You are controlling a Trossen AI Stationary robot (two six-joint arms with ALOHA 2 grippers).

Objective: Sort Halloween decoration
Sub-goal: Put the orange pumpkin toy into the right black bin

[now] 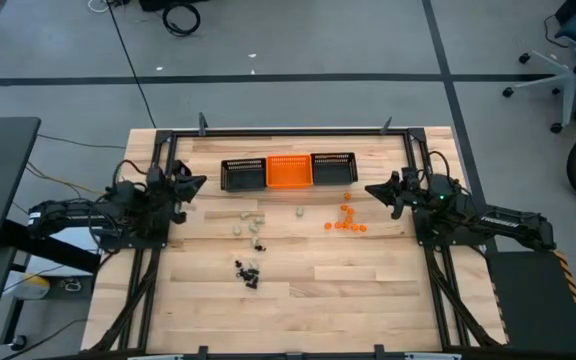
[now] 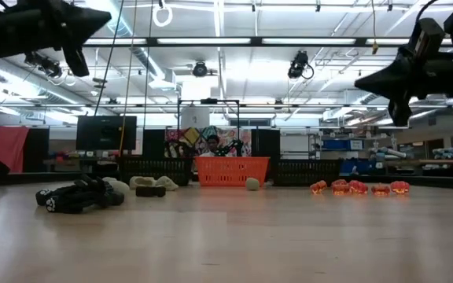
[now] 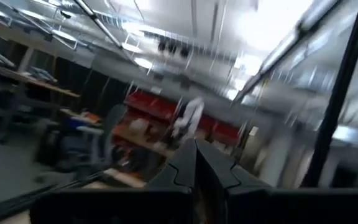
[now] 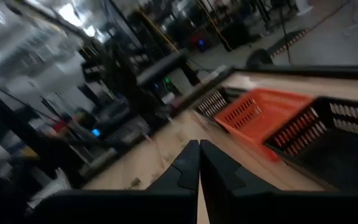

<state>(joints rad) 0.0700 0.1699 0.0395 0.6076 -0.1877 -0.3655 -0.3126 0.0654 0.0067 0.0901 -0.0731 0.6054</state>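
We note both arms moving high at the tabletop (image 1: 298, 290) edges, left gripper (image 1: 196, 183) and right gripper (image 1: 373, 189) with jaws clenched on nothing. The Halloween decoration lies loose on bare wood in three clusters: orange pieces (image 1: 345, 223), pale lumps (image 1: 247, 225), black bits (image 1: 247, 271). Three mesh baskets (image 1: 288, 171) stand behind, seemingly one per colour.
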